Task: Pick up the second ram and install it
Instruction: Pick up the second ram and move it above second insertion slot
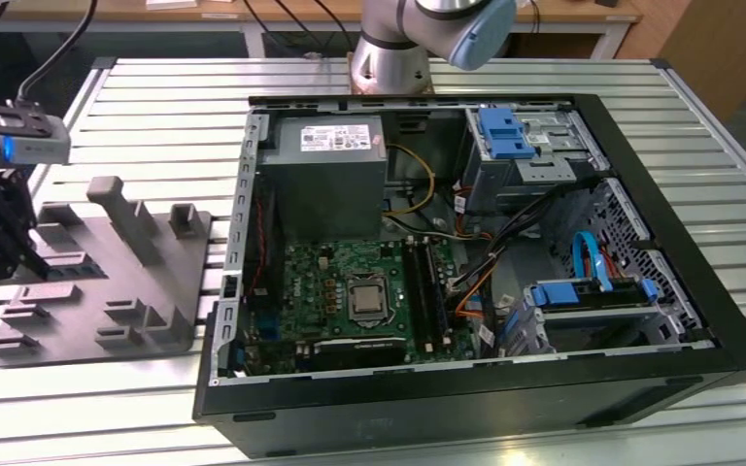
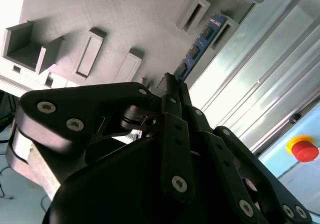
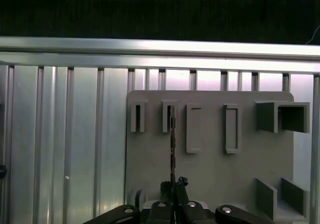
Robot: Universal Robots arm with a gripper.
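Pick-up step in hand: my gripper (image 3: 173,185) is pinching the near end of the second ram (image 3: 172,144), fingers drawn together until only the strip's thickness is parting them. The dark strip is being held on edge above the grey fixture (image 3: 210,174). Its far end is hanging free above a slot by the fixture's edge nearest the rail (image 3: 160,47) of the slatted bench (image 1: 166,107). In the exterior view the fixture is lying on that bench at the exterior view's left of the open computer case (image 1: 477,398), well apart from the green motherboard (image 1: 315,282) inside it. By my reading the strip is already clear of the slot. Carrying it to the case is calling for a steady move, with the grip staying square so the thin board is neither twisting nor snagging.
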